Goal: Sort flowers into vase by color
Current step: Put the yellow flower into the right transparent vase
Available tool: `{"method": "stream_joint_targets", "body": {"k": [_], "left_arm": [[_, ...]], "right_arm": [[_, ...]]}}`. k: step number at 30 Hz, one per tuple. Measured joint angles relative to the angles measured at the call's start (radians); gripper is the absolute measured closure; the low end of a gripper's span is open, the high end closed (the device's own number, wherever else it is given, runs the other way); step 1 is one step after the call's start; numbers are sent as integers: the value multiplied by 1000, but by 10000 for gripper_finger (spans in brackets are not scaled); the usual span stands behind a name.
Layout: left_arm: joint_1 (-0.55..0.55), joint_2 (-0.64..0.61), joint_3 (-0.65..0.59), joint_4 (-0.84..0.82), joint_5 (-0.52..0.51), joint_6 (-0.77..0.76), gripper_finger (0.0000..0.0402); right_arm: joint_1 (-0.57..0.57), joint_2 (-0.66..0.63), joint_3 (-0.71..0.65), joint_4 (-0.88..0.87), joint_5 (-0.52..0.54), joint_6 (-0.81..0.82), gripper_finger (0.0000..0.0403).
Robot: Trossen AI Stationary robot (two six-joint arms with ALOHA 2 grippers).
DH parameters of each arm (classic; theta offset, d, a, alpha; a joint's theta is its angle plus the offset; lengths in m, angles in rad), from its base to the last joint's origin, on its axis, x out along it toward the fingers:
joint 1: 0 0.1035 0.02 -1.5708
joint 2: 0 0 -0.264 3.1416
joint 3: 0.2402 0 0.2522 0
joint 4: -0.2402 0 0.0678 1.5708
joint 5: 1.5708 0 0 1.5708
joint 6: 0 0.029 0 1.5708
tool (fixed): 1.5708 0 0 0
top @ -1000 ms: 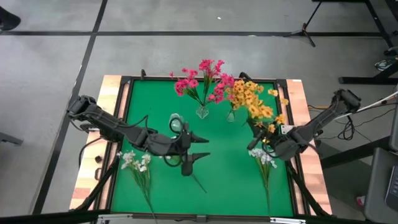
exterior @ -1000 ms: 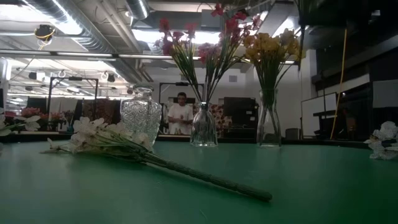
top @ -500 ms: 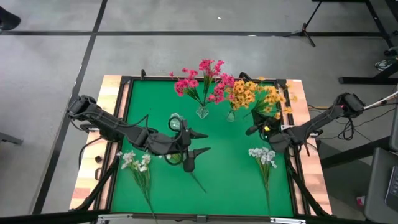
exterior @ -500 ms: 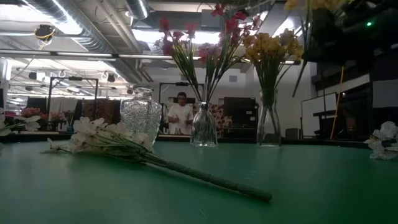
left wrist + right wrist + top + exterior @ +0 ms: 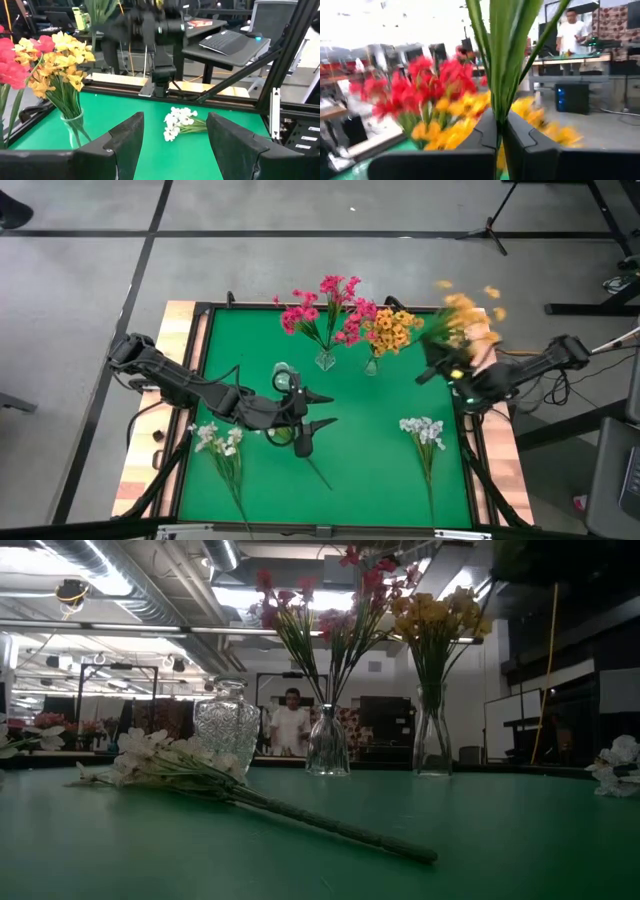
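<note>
Right gripper (image 5: 447, 373) fingers pinched green stems of yellow sprig (image 5: 462, 315), held aloft at desk's 2 o'clock, blossoms blurred. Yellow vase (image 5: 372, 365) with its bunch stood near 12 o'clock, pink vase (image 5: 325, 360) just beside it. Left gripper (image 5: 315, 410) fingers spread, holding nothing, hovered mid-desk by empty glass vase (image 5: 283, 374). White sprigs (image 5: 423, 432) lay at 4 o'clock, more (image 5: 219, 440) at 8. Step judged: carrying yellow sprig to vase. Next: stem ends over yellow vase mouth, lower, release.

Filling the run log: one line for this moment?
right gripper: shut on yellow sprig, lifted | left gripper: open, mid-table
</note>
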Motion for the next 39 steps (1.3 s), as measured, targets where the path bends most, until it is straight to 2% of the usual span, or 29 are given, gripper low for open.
{"method": "stream_joint_targets", "body": {"k": [6, 9, 12, 14, 18, 21, 25, 30, 39], "left_arm": [[0, 0, 0, -26, 0, 0, 188], [0, 0, 0, -28, 0, 0, 188], [0, 0, 0, -23, 1, 0, 188], [0, 0, 0, -23, 0, 0, 188], [0, 1, 0, -22, 0, 0, 188], [0, 1, 0, -21, 0, 10, 188], [-9, -3, 0, -22, 0, 62, 188], [-31, -27, 0, -28, 1, 85, 188], [-65, -106, 0, -63, -1, 85, 188]], "right_arm": [[83, -287, -71, -26, -67, -153, 396], [96, -396, -161, 6, -186, -166, 396], [69, -446, -265, 118, -280, -157, 396], [37, -447, -306, 165, -309, -128, 396], [-34, -408, -302, 122, -412, -87, 396], [-98, -371, -302, 174, -385, -58, 396], [-161, -312, -301, 133, -378, -16, 396], [-200, -245, -253, -34, -444, 77, 396], [-308, -163, -249, 27, -523, 146, 396]]}}
